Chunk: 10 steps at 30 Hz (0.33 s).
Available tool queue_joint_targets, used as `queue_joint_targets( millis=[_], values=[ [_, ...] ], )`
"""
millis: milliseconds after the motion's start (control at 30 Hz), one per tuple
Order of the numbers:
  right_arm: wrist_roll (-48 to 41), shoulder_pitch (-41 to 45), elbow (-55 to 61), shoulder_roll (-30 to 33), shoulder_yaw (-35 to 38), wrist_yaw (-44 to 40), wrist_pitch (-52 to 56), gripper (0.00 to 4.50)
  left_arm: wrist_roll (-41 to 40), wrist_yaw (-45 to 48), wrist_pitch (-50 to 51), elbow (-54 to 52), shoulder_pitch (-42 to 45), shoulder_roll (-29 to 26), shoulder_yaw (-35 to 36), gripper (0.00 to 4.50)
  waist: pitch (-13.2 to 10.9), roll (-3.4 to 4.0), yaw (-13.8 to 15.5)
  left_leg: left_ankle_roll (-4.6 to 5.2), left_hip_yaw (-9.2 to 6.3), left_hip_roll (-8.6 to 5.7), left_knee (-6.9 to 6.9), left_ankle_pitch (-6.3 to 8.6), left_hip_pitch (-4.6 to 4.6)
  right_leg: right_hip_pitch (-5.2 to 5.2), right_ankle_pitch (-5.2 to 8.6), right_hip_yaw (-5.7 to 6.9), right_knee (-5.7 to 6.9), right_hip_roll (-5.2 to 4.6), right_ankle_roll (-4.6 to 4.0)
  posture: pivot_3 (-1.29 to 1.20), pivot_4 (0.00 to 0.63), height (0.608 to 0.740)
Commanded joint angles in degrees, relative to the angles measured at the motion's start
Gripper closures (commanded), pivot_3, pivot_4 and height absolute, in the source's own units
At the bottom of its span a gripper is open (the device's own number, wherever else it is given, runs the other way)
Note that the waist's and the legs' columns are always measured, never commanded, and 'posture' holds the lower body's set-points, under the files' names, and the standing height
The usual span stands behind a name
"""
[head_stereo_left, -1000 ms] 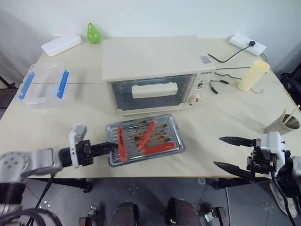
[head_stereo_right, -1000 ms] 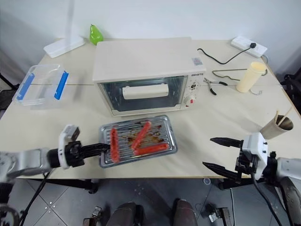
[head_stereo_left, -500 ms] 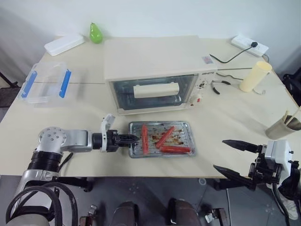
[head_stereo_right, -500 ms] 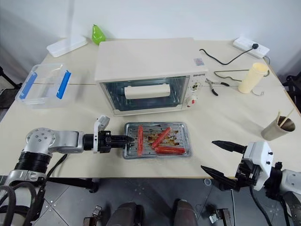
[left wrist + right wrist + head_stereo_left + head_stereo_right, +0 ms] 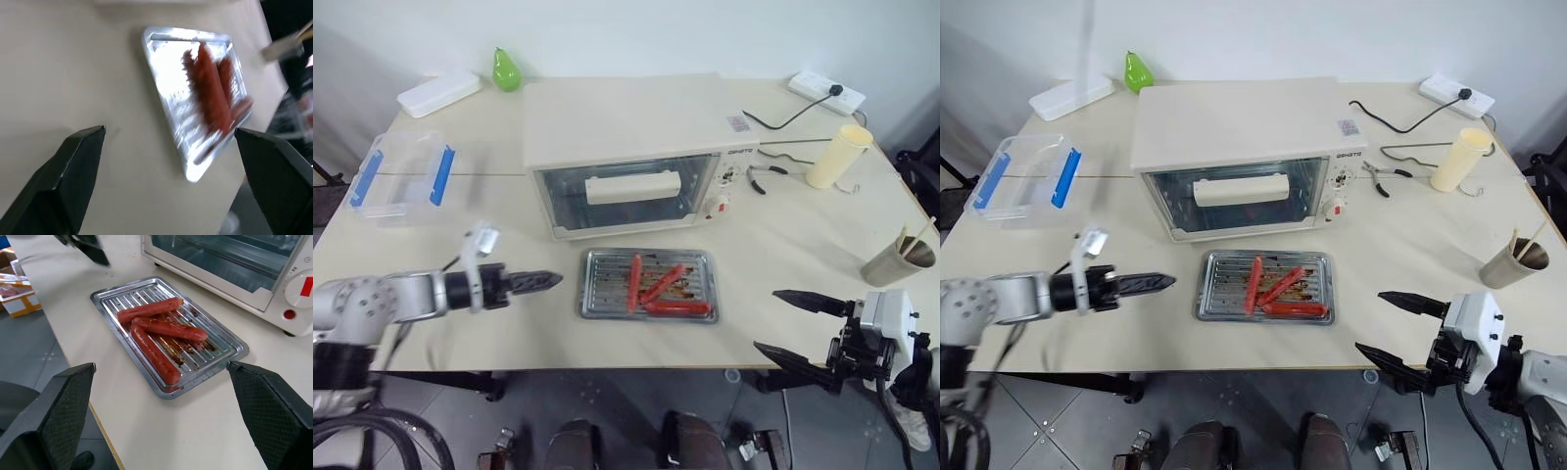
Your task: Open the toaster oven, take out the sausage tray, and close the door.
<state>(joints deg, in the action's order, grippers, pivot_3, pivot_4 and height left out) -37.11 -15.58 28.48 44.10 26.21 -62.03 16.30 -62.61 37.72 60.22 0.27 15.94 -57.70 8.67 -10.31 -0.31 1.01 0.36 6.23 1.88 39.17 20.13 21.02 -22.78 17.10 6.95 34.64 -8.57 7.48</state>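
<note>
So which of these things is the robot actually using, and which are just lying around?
For the job:
- toaster oven
- its door, shut
- sausage tray, out on the table

Just lying about:
- clear box with blue clips
- green pear
- white case
- power strip
- pliers
- cream cup
- metal cup with sticks

Pale beige rectangular surface (image 5: 431,245) with a thin seam line across, set against plain white wall (image 5: 636,29). Dark grey tiled floor (image 5: 440,416) below the near edge, black leg struts underneath. Even, soft lighting, faint shadows. Dark gap beside the surface at far left (image 5: 325,166).
</note>
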Motion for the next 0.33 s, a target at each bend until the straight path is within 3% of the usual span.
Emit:
queue_joint_targets(
  millis=[33, 200, 333],
  values=[
    [-0.53, 2.42, -1.77, 1.13, -0.49, -1.52, -1.00, 0.00, 11.64, 10.05, -17.45, -3.75, -6.83, -2.06, 5.58, 0.02, 0.00, 0.01, 0.09, 0.00, 0.03, 0.01, 0.00, 0.01, 0.00, -0.02, 0.00, -0.03, -0.01, 0.00, -0.01, 0.00, 0.150, 0.740],
    [-0.12, 6.71, -5.43, 2.92, -3.07, -5.21, -1.25, 0.00, 30.12, 19.50, -52.84, -1.16, -17.92, 1.84, 12.81, 0.02, 0.00, 0.00, 0.51, 0.03, 0.01, 0.03, 0.00, 0.09, 0.11, -0.05, 0.01, 0.01, -0.11, -0.03, -0.02, 0.00, 0.150, 0.740],
    [0.17, 9.52, -7.55, 3.81, -5.02, -7.38, -1.34, 0.00, 31.50, 24.44, -58.76, 2.18, -17.71, 3.03, 14.18, 0.02, 0.00, 0.00, 0.46, 0.09, 0.07, 0.04, 0.00, 0.12, 0.11, -0.07, 0.01, 0.02, -0.12, -0.03, -0.02, 0.00, 0.150, 0.740]
  ],
)
